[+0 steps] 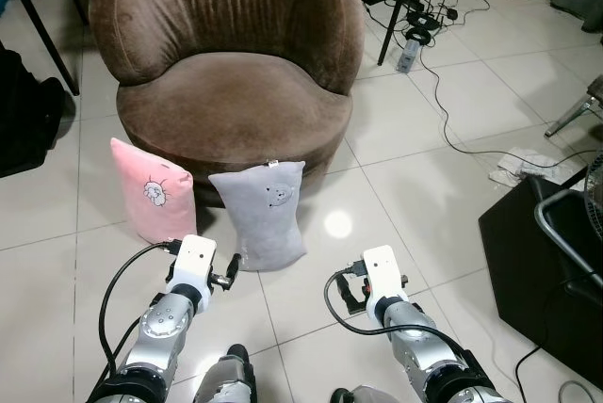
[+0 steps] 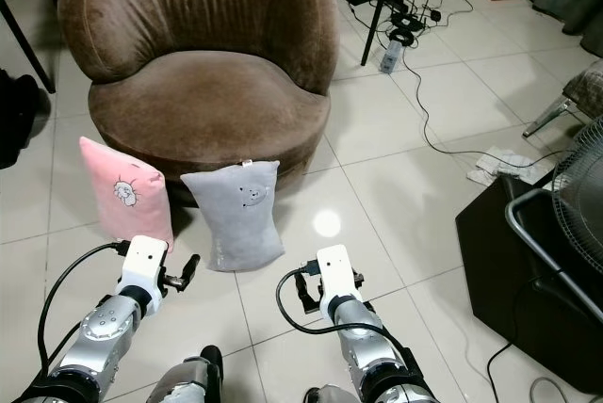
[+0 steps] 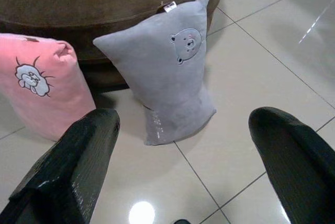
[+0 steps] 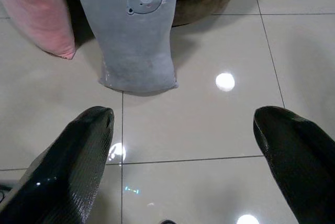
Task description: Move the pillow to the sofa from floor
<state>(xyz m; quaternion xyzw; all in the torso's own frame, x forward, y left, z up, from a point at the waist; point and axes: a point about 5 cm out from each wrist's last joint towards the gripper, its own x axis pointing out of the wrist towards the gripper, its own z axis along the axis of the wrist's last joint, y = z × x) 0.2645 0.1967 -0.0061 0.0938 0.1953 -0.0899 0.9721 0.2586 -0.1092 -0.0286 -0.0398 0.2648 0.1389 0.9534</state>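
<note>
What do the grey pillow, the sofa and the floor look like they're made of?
Grey pillow: soft plush or fleece, matte, with a stitched bear face; likely fabric.
Sofa: brown velvety upholstery, with brushed streaks and a soft sheen.
Floor: glossy pale tiles, probably ceramic, with grout lines and a lamp reflection.

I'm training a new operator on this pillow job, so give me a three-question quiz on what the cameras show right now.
1. True or false: the grey pillow lies on the seat of the brown sofa.
2. Which pillow is nearer the left gripper? A. the pink pillow B. the grey pillow C. both the same
3. Fill in: the right gripper is ____ and holds nothing.

Key: 1 false, it stands on the floor against the sofa's base. 2 B. 3 open.
</note>
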